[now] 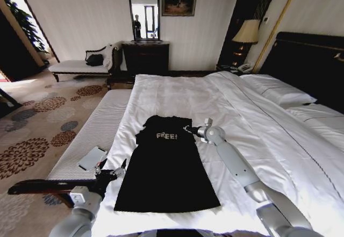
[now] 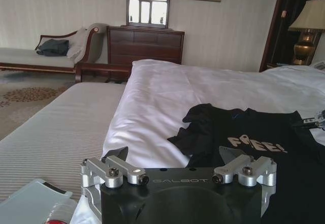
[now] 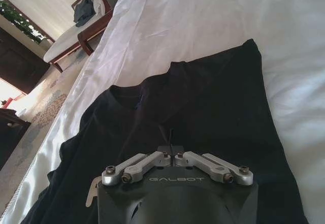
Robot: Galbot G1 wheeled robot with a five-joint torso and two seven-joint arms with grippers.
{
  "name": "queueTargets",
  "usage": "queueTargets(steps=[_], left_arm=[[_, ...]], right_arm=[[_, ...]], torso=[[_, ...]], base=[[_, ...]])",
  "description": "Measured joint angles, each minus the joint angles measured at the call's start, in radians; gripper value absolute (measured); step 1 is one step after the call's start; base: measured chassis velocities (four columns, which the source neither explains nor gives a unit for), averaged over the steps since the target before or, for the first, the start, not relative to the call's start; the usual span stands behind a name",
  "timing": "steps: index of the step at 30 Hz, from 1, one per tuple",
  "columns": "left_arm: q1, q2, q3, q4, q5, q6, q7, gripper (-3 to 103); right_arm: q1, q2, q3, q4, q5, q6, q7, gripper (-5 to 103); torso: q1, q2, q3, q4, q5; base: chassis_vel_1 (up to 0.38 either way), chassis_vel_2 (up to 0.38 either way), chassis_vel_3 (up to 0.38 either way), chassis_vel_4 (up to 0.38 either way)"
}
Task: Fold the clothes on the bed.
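My right gripper (image 1: pixel 188 129) is pinched together on the black T-shirt (image 1: pixel 166 167) beside its "FREE!" lettering. My left gripper (image 1: pixel 121 169) hangs with fingers spread at the shirt's left edge, holding nothing. The shirt lies lengthwise on the bed (image 1: pixel 258 119).

Head high, looking down bed (image 1: pixel 177 94); wrists low, close; shared T-shirt (image 1: pixel 166 164).
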Motion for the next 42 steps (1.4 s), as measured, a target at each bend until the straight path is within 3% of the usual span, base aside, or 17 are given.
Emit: queueTargets(steps=[4,6,9,11,13,20,23,26,28,31,34,36,41,42], left_arm=[[0.004,-0.006,-0.004,-0.003,-0.001,0.000,0.000,100],[0.008,-0.007,-0.010,-0.006,-0.001,0.000,0.002,100],[0.011,-0.009,-0.015,-0.008,-0.001,0.000,0.003,100],[0.015,-0.013,-0.019,-0.009,-0.001,0.000,0.005,100],[0.015,-0.013,-0.019,-0.010,-0.001,0.000,0.005,100],[0.015,-0.018,-0.016,-0.014,0.003,-0.001,0.006,100],[0.012,-0.019,-0.012,-0.014,0.004,-0.001,0.005,100],[0.001,-0.020,-0.003,-0.008,0.001,-0.001,0.004,100],[-0.003,-0.020,-0.002,-0.006,-0.002,-0.001,0.004,100],[-0.039,-0.017,0.002,0.015,-0.047,0.005,-0.001,100],[-0.086,-0.008,0.003,0.038,-0.096,0.015,-0.009,100],[-0.237,0.023,0.020,0.123,-0.212,0.035,-0.015,100],[-0.360,0.057,0.066,0.218,-0.268,0.042,-0.007,100],[-0.385,0.066,0.082,0.235,-0.269,0.043,-0.005,100]], right_arm=[[0.014,0.018,-0.009,-0.025,-0.005,0.003,-0.002,-1],[0.018,0.025,-0.016,-0.035,-0.007,0.003,-0.002,9],[0.017,0.026,-0.020,-0.035,-0.010,0.003,-0.003,15],[0.011,0.026,-0.024,-0.028,-0.013,0.003,-0.005,31],[0.010,0.026,-0.024,-0.026,-0.013,0.003,-0.005,31],[-0.008,0.004,-0.007,0.030,0.011,0.000,0.011,63],[-0.014,-0.005,0.004,0.048,0.022,-0.001,0.021,69],[-0.036,-0.045,0.037,0.092,0.054,-0.007,0.045,85],[-0.040,-0.052,0.043,0.098,0.058,-0.009,0.049,85],[-0.078,-0.106,0.093,0.150,0.081,-0.015,0.069,99],[-0.115,-0.148,0.137,0.194,0.090,-0.018,0.079,100],[-0.238,-0.220,0.259,0.298,0.103,-0.019,0.087,100],[-0.368,-0.273,0.365,0.412,0.082,0.003,0.097,100],[-0.403,-0.284,0.392,0.447,0.049,0.016,0.099,100]], torso=[[0.000,0.000,0.000,0.0001,-0.0001],[0.000,0.000,0.000,0.0002,0.0000],[0.000,0.000,0.000,0.0001,0.0000],[0.000,0.000,0.000,-0.0001,0.0000],[0.000,0.000,0.000,0.0000,0.0000],[0.000,0.000,0.000,0.0001,0.0001],[0.000,0.000,0.000,0.0001,0.0001],[0.000,0.000,0.000,0.0002,0.0002],[0.000,0.000,0.000,0.0001,0.0002],[0.000,0.000,0.000,0.0000,0.0003],[0.000,0.000,0.000,-0.0001,0.0002],[0.000,0.000,0.000,0.0000,0.0002],[0.000,0.000,0.000,-0.0007,0.0004],[0.000,0.000,0.000,0.0004,0.0001]], base=[[0.000,0.000,0.000,0.000],[0.000,0.000,0.000,0.000],[0.000,0.000,0.000,0.000],[0.000,0.000,0.000,0.000],[0.000,0.000,0.000,0.000],[0.000,0.000,0.000,0.000],[0.000,0.000,0.000,0.000],[0.000,0.000,0.000,0.000],[0.000,0.000,0.000,0.000],[0.000,0.000,0.000,0.000],[0.000,0.000,0.000,0.000],[0.000,0.000,0.000,0.000],[0.000,0.000,0.000,0.000],[0.000,0.000,0.000,0.000]])
